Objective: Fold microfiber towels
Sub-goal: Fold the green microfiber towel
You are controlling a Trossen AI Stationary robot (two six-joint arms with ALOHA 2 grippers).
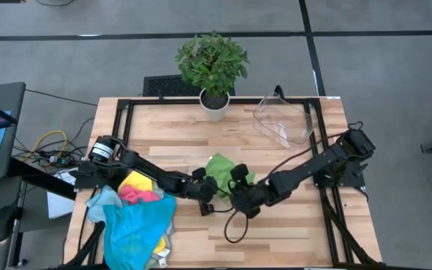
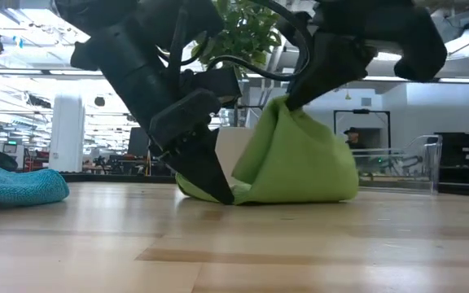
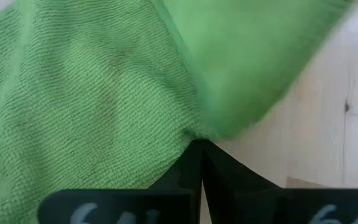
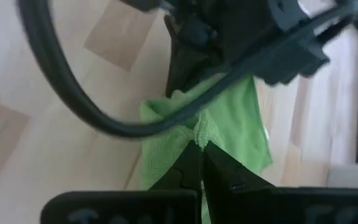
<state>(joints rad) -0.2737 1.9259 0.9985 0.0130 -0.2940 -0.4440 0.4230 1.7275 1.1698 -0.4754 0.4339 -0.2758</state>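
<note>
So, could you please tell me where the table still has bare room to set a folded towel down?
Bare wood lies between the potted plant and the clear bin, along the table's back-left, and at the front-right corner. The middle is crowded: both arms pinch the green towel. The towel pile fills the front-left.

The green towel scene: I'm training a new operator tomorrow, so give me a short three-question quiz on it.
1. True or false: both claws are shut on the green towel.
2. Which claw grips the towel low, at the table: A) the left claw, B) the right claw, C) neither?
3. Fill in: the pile of other towels lies under the ____ arm, at the table's near edge in the high view.

Key
1. True: each wrist view shows fingers closed together on green cloth.
2. A: in the low view the left claw pins an edge at the wood while the right claw lifts a fold higher.
3. left
</note>
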